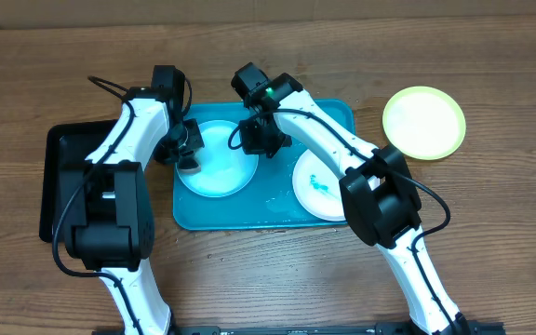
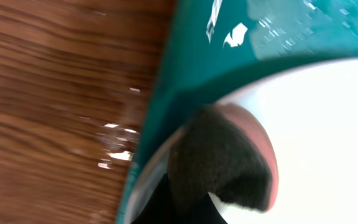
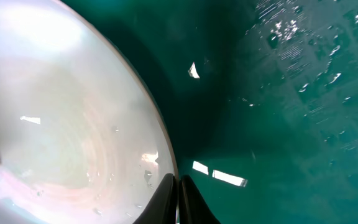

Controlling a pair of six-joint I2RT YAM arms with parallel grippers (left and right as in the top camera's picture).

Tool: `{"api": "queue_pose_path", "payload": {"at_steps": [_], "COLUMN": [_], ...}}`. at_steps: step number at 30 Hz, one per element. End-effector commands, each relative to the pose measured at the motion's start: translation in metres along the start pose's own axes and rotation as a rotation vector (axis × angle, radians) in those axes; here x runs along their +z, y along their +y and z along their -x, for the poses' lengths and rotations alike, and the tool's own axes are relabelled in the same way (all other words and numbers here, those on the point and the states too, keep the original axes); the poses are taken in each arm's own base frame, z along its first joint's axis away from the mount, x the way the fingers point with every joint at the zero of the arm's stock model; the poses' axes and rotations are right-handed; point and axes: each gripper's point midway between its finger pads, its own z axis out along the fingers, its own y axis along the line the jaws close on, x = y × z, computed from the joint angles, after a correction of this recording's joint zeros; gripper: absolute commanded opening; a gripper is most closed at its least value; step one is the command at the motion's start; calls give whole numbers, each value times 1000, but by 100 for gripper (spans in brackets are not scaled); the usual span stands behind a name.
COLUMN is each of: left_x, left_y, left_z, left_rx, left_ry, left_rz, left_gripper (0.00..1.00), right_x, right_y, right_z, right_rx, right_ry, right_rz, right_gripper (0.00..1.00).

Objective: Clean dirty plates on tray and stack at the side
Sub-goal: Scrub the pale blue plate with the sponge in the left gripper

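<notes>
The turquoise tray [image 1: 263,216] holds the light blue plate [image 1: 220,172] on its left and the white plate [image 1: 319,191], with teal smears, on its right. The yellow-green plate [image 1: 424,122] lies on the table to the right of the tray. My left gripper [image 1: 186,151] is shut on a dark sponge with a pink back [image 2: 229,155], pressed on the blue plate's left side [image 2: 328,137]. My right gripper [image 1: 263,140] is shut on the blue plate's far right rim [image 3: 166,149], over the tray floor [image 3: 278,112].
A black rectangular tray [image 1: 63,154] lies left of the turquoise tray, partly under my left arm. Water drops sit on the tray floor and on the wooden table [image 2: 114,155] beside the tray rim [image 2: 191,56].
</notes>
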Motion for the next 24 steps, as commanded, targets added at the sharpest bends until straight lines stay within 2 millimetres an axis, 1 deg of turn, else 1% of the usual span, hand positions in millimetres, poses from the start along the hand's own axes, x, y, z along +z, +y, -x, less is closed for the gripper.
{"api": "queue_pose_path", "payload": {"at_steps": [1,2,4,9,12,14,16,19,20,21,23,24], "left_x": [3,4,6,7,7,10,14,12,8,-2,-7,-8], "left_y": [-36,-43,-52,-58,-58,-46,-23,26,44,69,77,76], "left_z": [-18,-24,-37,-57,-59,-54,-43,-24,-18,-9,-5,-3], "left_rx": [11,28,51,85,102,106,113,111,95,65,46,35], "left_ry": [91,111,146,200,202,171,114,-1,-45,-115,-149,-159], "left_rz": [-189,-220,-242,-219,-208,-135,3,291,397,550,601,598], "left_gripper": [4,4,4,4,4,4,4,4,4,4,4,4], "right_x": [-2,-2,-2,-2,-2,-2,-2,-2,-2,-2,-2,-2], "right_y": [-22,-22,-22,-22,-22,-22,-22,-22,-22,-22,-22,-22], "right_z": [13,13,13,13,12,12,12,12,12,12,12,12], "right_rx": [31,31,31,31,31,31,31,31,31,31,31,31], "right_ry": [-36,-36,-35,-35,-34,-34,-33,-31,-31,-31,-31,-31], "right_rz": [-60,-60,-60,-60,-60,-61,-61,-62,-63,-62,-62,-62], "right_gripper": [4,4,4,4,4,4,4,4,4,4,4,4]}}
